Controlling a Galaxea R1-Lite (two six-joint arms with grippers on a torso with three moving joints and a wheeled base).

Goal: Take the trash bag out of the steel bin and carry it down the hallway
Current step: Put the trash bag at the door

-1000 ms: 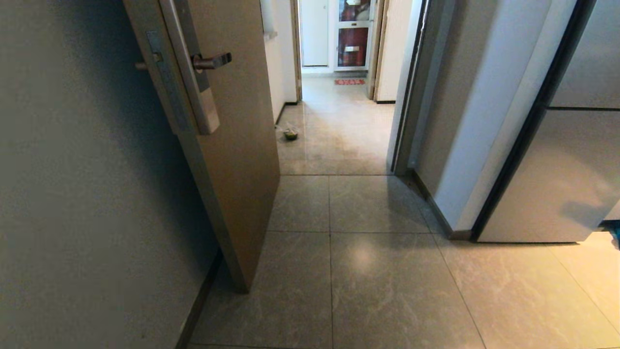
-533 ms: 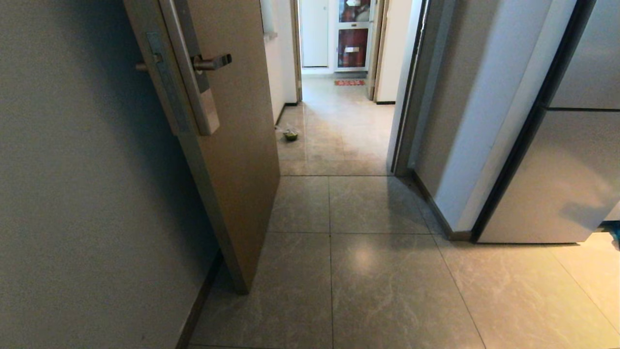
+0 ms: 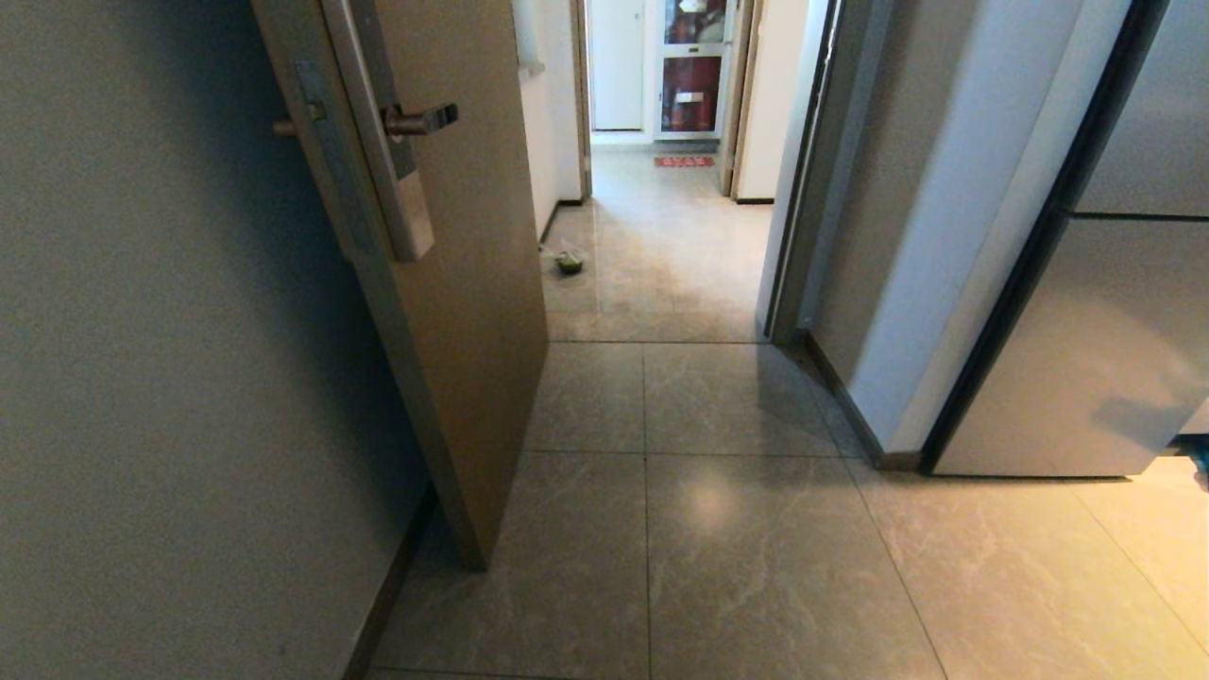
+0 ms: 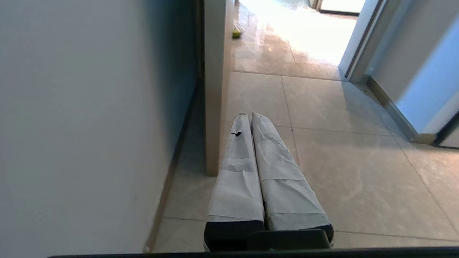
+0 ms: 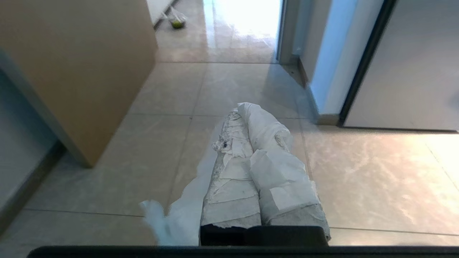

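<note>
Left wrist view gives me the left tool (image 4: 251, 114) closest in: its 2 white-wrapped fingers are pressed together with nothing between them, held low over the floor (image 4: 340, 172) just beside the edge of the open door (image 4: 214, 89).

On the right wrist view the right tool (image 5: 241, 110) is closed too, its 2 fingers bound in rumpled white tape. A thin whitish film (image 5: 186, 211) hangs along the outer side of 1 finger and trails down toward the camera. I cannot tell whether the fingertips pinch it or it only clings there.

From the head camera I see neither arm. A grey wall (image 3: 142, 378) fills my left, and the tan door stands ajar against it, its metal handle (image 3: 420, 120) pointing into the passage. On the right a white wall corner (image 3: 907, 283) juts out, with a dark-framed pale panel (image 3: 1086, 359) beside it.

Past the door the hallway (image 3: 680, 236) runs on over glossy beige tiles. The bag (image 3: 568, 262) lies there on the floor, a small white bundle showing green, close to the left wall's baseboard and well apart from both tools. Farther on is a red mat (image 3: 683, 161), and at the far end a cabinet (image 3: 689, 90) with red inside.
</note>
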